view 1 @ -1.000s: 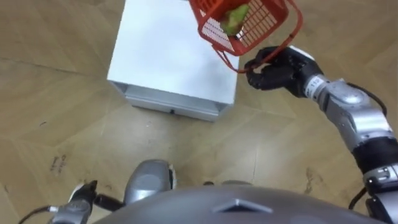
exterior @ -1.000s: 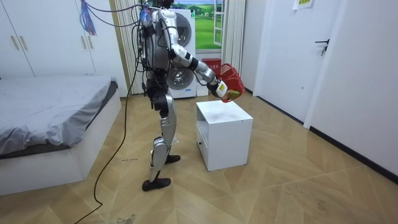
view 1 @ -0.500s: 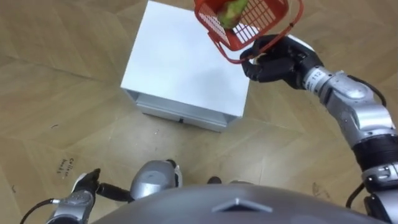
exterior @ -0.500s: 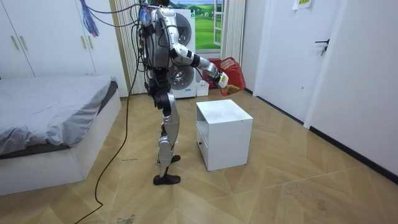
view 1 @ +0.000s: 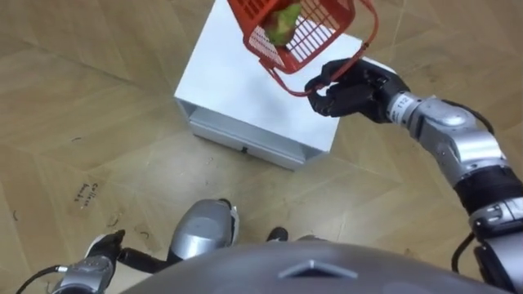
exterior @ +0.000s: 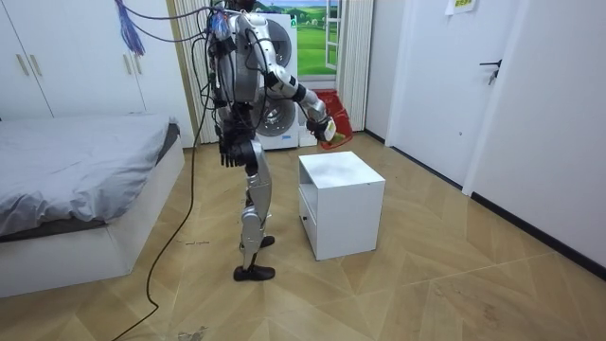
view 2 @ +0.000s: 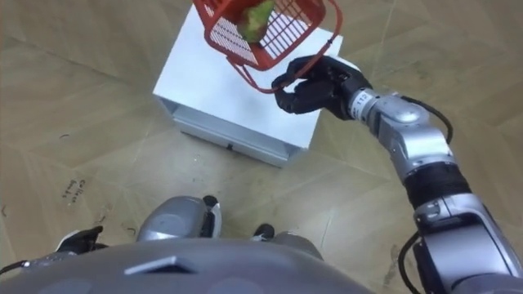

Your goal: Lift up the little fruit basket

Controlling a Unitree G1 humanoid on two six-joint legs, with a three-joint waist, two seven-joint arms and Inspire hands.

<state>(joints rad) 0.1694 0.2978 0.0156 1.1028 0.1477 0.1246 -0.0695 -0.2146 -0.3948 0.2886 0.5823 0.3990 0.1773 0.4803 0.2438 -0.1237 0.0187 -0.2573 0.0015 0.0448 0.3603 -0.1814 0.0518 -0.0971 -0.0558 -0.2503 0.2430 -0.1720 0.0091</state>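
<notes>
The red plastic fruit basket (view 1: 304, 33) hangs tilted in the air above the white cabinet (view 1: 233, 86), with a green fruit (view 1: 282, 23) inside it. My right hand (view 1: 353, 86) is shut on the basket's thin red handle (view 1: 335, 65), just off the cabinet's right edge. In the room view the basket (exterior: 339, 124) is held out at waist height over the cabinet's far side, in the right hand (exterior: 326, 130). My left hand (view 1: 91, 268) hangs low beside my hip, with straight fingers and holding nothing.
I stand on the wooden floor between the bed (exterior: 76, 180) and the white cabinet (exterior: 341, 204), which has a drawer in its front. A washing machine (exterior: 284, 85) stands behind me. A white door (exterior: 431, 76) is at the room view's right.
The basket has swung nearer to my body and tilted, still held by its handle. I have taken a step by the cabinet, and the eye views have shifted.
</notes>
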